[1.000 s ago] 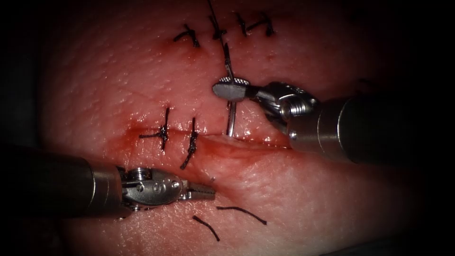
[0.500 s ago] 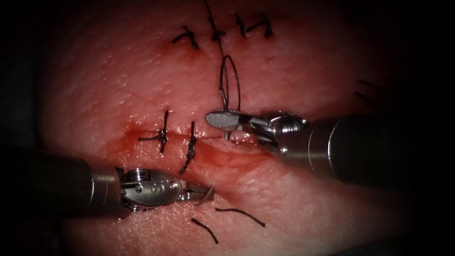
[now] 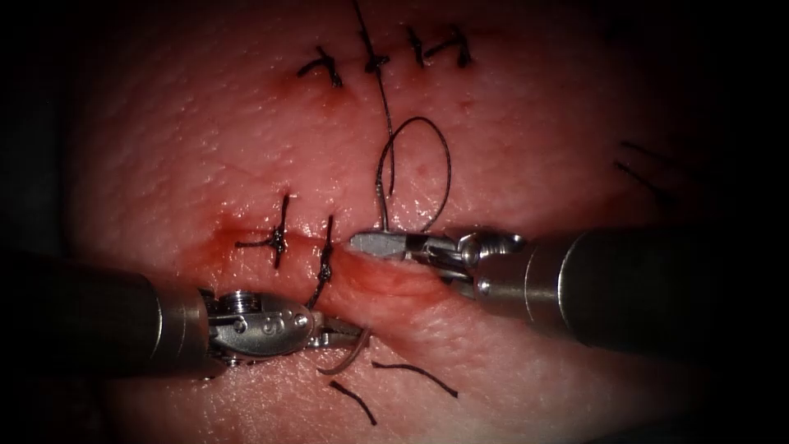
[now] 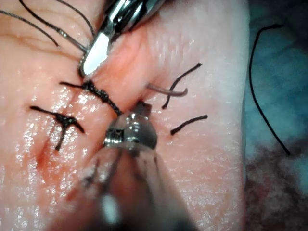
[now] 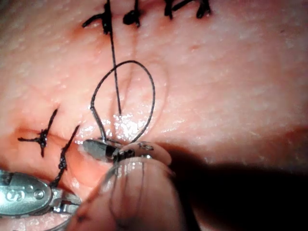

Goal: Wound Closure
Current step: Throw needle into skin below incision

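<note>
**Jaws, left tool** (image 3: 349, 333): beside the needle (image 3: 341, 364), not gripping it, just where it comes out of the tissue (image 3: 164, 164) below the cut (image 3: 394, 275). The pale free tip curls down past them.
**Stitches** (image 3: 279, 241): two tied across the cut, left of the open stretch.
**Cut ends** (image 3: 415, 372): two loose bits lying beside the needle tip.
**Jaws, right tool** (image 3: 374, 244): pressed flat on the upper edge of the cut. They seem closed on the needle's tail, where the thread (image 3: 444, 164) joins.
**Thread**: stands in a slack loop above the right tool.
**Hazards, as judged:**
- If both tools grip one needle, opposed pulls could bend it or tear the thin bridge of tissue.
- A left grip too close to the tip may slip.
- The slack loop could catch on the right tool and knot.
</note>
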`<state>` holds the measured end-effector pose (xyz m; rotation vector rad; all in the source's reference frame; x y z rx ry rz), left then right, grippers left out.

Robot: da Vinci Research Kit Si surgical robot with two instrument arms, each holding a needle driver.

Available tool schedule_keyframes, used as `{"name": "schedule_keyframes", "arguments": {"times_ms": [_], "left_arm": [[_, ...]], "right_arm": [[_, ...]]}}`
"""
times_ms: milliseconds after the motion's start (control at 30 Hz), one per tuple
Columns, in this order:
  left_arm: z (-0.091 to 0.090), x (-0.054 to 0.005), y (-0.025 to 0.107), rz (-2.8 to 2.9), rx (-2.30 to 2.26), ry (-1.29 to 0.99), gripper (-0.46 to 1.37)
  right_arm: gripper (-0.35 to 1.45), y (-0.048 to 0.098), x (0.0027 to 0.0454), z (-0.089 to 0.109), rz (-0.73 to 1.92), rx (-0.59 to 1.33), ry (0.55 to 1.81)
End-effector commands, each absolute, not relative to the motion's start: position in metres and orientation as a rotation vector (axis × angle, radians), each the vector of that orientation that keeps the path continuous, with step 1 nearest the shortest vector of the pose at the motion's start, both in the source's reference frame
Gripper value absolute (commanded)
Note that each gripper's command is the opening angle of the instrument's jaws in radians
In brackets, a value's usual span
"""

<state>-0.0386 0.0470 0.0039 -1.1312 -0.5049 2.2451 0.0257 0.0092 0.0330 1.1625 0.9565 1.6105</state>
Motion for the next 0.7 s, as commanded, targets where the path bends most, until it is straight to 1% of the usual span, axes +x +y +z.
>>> {"name": "schedule_keyframes", "arguments": {"times_ms": [33,700], "left_arm": [[0.0039,-0.0387,0.047,2.244,-1.135,-0.518,-0.35],[0.0037,-0.0387,0.047,2.238,-1.132,-0.521,-0.35]], "right_arm": [[-0.35,0.0095,0.0257,0.033,1.616,1.158,0.949],[-0.35,0.0102,0.0256,0.0333,1.629,1.155,0.966]]}}
